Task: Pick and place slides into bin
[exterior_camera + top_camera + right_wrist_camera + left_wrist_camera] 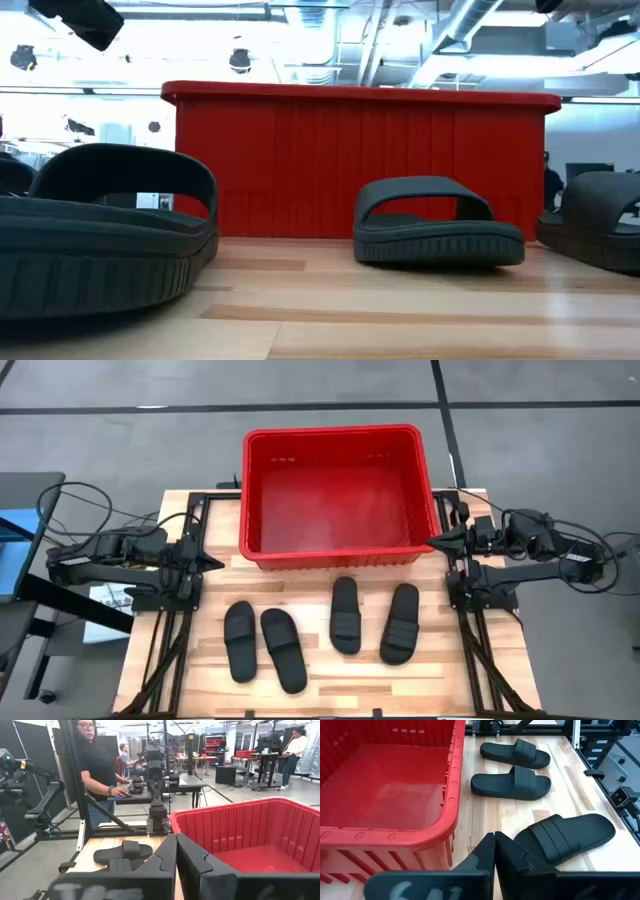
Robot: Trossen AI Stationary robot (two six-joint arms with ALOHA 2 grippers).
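Observation:
Four black slides lie sole-down on the wooden table: two at the near left [240, 641] [283, 649], two at the near right [345, 614] [401, 622]. The empty red bin [338, 495] stands at the table's far middle. My left gripper [212, 563] is shut and empty at the table's left edge, beside the bin's near left corner. My right gripper [436, 541] is shut and empty at the right edge, beside the bin's near right corner. In the left wrist view the shut fingers [494, 851] point across the table past a slide [570, 837].
Black frame rails run along the table's left [165, 630] and right [480, 650] sides. Bare wood lies between the two pairs of slides. In the right wrist view, people [97, 770] stand at benches beyond the table's left side.

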